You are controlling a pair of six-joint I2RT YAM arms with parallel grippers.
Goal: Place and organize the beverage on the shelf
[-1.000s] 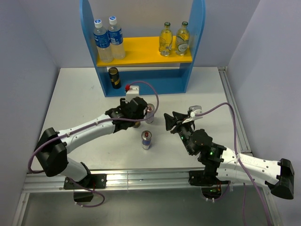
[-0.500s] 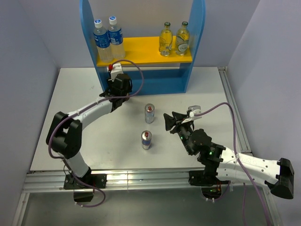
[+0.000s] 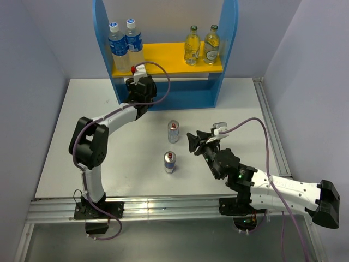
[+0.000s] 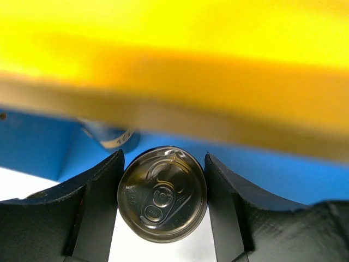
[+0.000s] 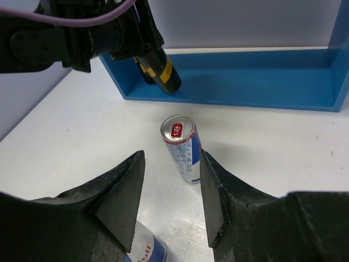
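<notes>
My left gripper (image 3: 140,89) is clamped on a dark can (image 4: 162,199), which leans at the front-left of the shelf (image 3: 232,33) base, under the board (image 3: 169,63), and isn't set down yet. A second dark can (image 5: 143,73) seems to stand just behind it. Glass bottles (image 3: 191,45) and water bottles (image 3: 118,46) are already up on the board. Two silver cans (image 3: 173,131) are left on the table (image 3: 245,103). My right gripper (image 3: 192,142) hangs with its jaws apart, near the farther one.
</notes>
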